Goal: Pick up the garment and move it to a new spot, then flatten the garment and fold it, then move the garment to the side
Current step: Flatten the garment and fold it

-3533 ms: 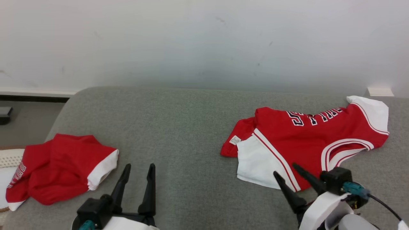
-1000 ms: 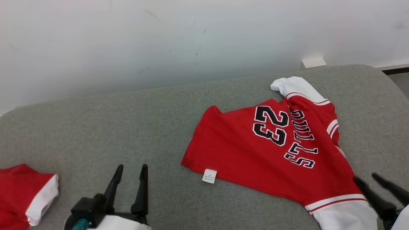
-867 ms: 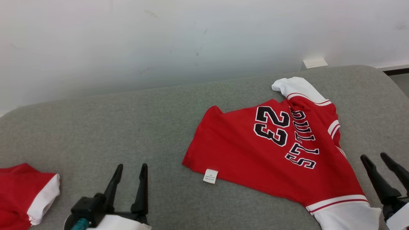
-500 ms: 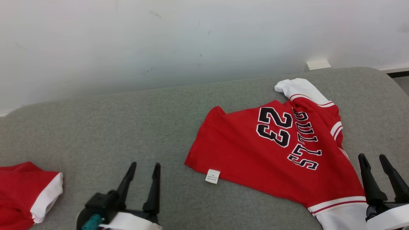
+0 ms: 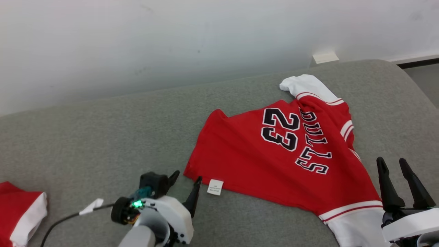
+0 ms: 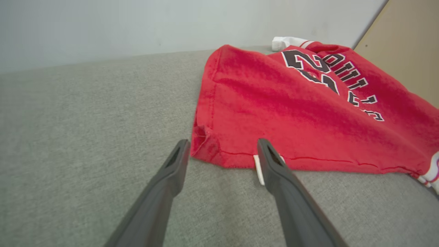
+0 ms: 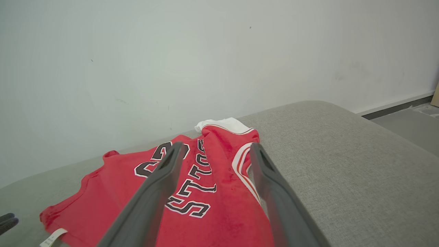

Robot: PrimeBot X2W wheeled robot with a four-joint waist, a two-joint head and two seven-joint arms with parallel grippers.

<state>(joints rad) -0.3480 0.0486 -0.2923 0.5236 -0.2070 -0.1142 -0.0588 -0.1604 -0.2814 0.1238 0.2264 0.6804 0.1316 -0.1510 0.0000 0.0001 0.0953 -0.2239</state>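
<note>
The garment (image 5: 274,161) is a red jersey with white trim, "23" and "BULLS" in black, spread face up on the grey cushion (image 5: 85,137). My left gripper (image 5: 187,176) is open and low over the cushion, its tips just short of the jersey's near left corner beside the white label (image 5: 215,187). In the left wrist view that corner of the garment (image 6: 291,113) lies right ahead of the open left gripper (image 6: 223,142). My right gripper (image 5: 391,161) stands open by the jersey's right edge, holding nothing. The right wrist view looks over the garment (image 7: 192,185) past the right gripper (image 7: 216,145).
A second red and white garment (image 5: 17,212) lies at the cushion's near left edge. The pale wall (image 5: 171,44) runs behind the cushion, with a small white block (image 5: 325,57) at its foot. Floor (image 5: 425,79) shows past the cushion's right end.
My left arm has swung right and forward, bringing its open gripper up to the jersey's near left corner. The right gripper has risen slightly beside the jersey. The camera has shifted a little.
</note>
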